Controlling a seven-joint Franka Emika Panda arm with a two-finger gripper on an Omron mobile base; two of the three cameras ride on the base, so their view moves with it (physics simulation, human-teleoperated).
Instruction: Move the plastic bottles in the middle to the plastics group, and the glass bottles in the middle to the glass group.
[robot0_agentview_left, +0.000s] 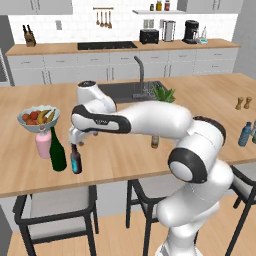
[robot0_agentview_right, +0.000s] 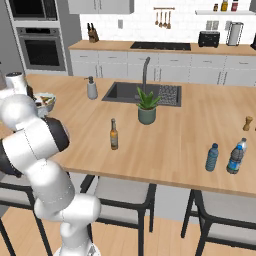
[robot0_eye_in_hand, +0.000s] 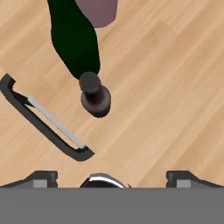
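Left base view: arm reaches left over the wood island counter (robot0_agentview_left: 125, 155). Gripper (robot0_agentview_left: 76, 144) sits higher up and off to the side of the dark bottle w/ blue label (robot0_agentview_left: 76, 162), which stands upright near the counter's near edge. The fingers don't touch the neck. Tall green wine bottle (robot0_agentview_left: 57, 150) stands just left of it, pink soap dispenser (robot0_agentview_left: 43, 145) left of that, fruit bowl (robot0_agentview_left: 38, 119) behind. Amber bottle (robot0_agentview_left: 155, 142) partly hidden behind the forearm, mid counter. Light-blue bottle (robot0_agentview_left: 245, 134) far right, another bottle at the frame edge beside it. Sink (robot0_agentview_left: 132, 90) and plant (robot0_agentview_left: 164, 94) further back.

Right base view: amber bottle (robot0_agentview_right: 114, 134) upright mid counter, well apart from everything else. Light-blue bottle (robot0_agentview_right: 212, 157) near the right end, w/ a clear dark-labelled bottle (robot0_agentview_right: 235, 157) just beside it on the right. Plant (robot0_agentview_right: 147, 107) in front of sink (robot0_agentview_right: 145, 92). Fruit bowl (robot0_agentview_right: 45, 102) peeks out behind the arm at left.

Hand view: looking straight down. Finger tips (robot0_eye_in_hand: 41, 178) wide apart at the bottom corners, nothing between them, so jaws open and holding nothing. Dark bottle (robot0_eye_in_hand: 95, 97) seen cap-on, apart from the fingers. Green wine bottle (robot0_eye_in_hand: 74, 39) right next to it, pink dispenser (robot0_eye_in_hand: 98, 11) past that. Chair back (robot0_eye_in_hand: 43, 120) shows below the counter edge.
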